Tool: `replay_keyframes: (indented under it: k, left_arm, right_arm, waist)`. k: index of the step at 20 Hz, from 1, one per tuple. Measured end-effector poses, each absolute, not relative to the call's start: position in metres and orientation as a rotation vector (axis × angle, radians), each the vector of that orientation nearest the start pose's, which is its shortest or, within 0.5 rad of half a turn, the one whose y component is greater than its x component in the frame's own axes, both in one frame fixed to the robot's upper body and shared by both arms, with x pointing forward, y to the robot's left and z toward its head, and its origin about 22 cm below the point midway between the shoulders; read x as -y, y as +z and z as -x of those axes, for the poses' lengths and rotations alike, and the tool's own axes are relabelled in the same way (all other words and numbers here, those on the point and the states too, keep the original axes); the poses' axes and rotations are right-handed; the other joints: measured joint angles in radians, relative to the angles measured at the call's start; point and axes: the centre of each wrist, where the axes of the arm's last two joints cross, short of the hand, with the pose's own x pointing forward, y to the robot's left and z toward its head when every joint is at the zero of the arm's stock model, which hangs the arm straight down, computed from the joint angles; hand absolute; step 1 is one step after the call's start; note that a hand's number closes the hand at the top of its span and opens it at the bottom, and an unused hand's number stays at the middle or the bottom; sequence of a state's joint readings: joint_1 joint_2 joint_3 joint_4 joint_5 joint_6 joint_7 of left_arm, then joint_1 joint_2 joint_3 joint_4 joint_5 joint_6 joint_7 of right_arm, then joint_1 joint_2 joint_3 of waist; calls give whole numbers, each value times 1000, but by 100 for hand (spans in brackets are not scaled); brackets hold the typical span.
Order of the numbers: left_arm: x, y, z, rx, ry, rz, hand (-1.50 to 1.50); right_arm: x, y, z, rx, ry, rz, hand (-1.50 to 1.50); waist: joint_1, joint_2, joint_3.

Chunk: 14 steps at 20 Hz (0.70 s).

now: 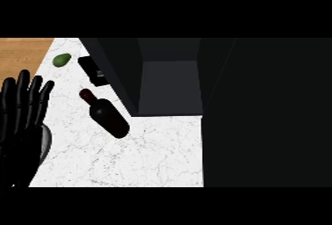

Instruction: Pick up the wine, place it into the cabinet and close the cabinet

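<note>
Grasp lying wine bottle [107, 115] at wide body, likely heavy, slippery, fragile, with left robot hand [19, 132] (fingers straight, holding nothing).

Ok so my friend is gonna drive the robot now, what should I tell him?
Left hand: open, fingers up, resting at the view's left edge, holding nothing.
Right hand: not in view.
Wine bottle: on the counter, no hand touching it, just left of the cabinet, neck pointing to the view's upper left.
Cabinet: open, and no bottle shows inside.
Small green thing: near the counter's far left corner, apart from the bottle.
Done: nothing yet.
Left: grasp the bottle, set it in the cabinet, close the cabinet.
</note>
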<state>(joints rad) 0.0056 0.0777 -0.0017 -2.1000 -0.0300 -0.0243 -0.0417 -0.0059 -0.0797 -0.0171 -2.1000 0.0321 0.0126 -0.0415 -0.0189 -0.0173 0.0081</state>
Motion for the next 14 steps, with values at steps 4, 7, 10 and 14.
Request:
replay_keyframes:
  k: [4, 7, 10, 14]
  left_arm:
    - [-216, 125, -219, 2106, -126, -37, -150]
    - [-195, 120, -227, 2032, -72, 38, -150]
    - [-179, 118, -231, 1933, 30, 177, -150]
    - [-156, 129, -233, 1866, 94, 269, -150]
  right_arm:
    - [236, 128, -194, 2141, 103, 61, -150]
    - [236, 124, -180, 2086, 131, -8, -150]
    - [227, 124, -173, 2019, 187, -130, -150]
    - [224, 134, -158, 1967, 222, -192, -150]
  waist:
    - [6, 11, -5]
    - [-1, 15, -7]
    - [-5, 17, -8]
    - [2, 16, -8]
